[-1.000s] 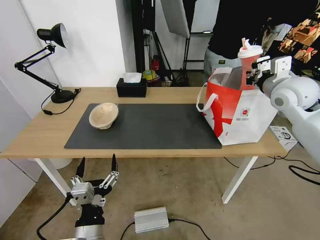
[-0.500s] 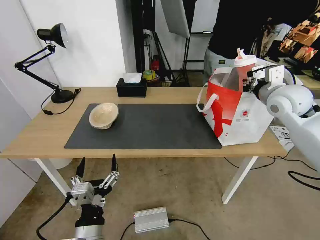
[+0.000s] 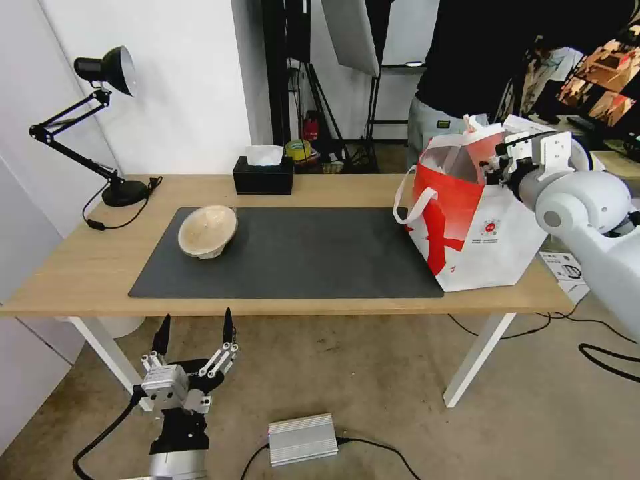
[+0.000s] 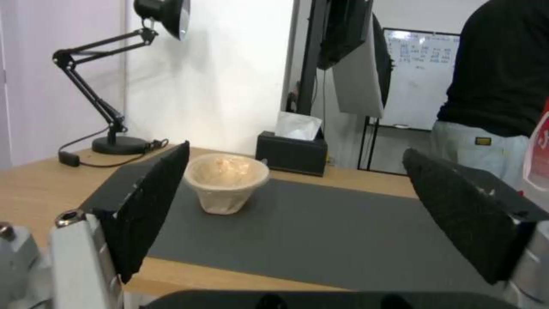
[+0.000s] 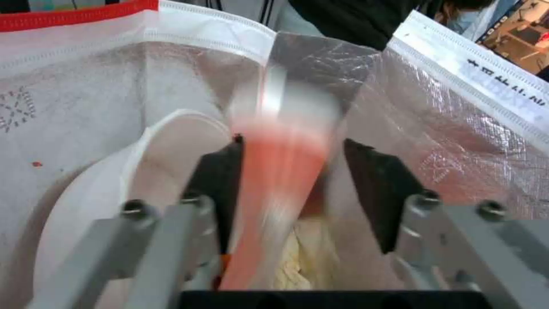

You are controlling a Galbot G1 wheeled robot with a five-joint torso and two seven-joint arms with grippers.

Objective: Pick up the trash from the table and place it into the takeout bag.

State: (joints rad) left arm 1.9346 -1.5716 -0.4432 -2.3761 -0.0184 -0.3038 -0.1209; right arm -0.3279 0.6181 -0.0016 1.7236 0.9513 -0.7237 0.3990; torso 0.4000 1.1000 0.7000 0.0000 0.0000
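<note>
The red drink cup is being lowered into the takeout bag, which is standing on the desk at its right end; a second earlier the cup was being held partly inside the bag's mouth, and now only its lid and straw are being seen above the rim. The right claw is reaching into the opening, and is letting go of the blurred cup. A white plastic bowl is lying inside against the foil lining. One tan pulp bowl is being left on the dark mat towards the desk's left end. The count is thus judged as two items bagged or nearly so, one remaining. The left claw is being held open in front of the desk's front edge.
</note>
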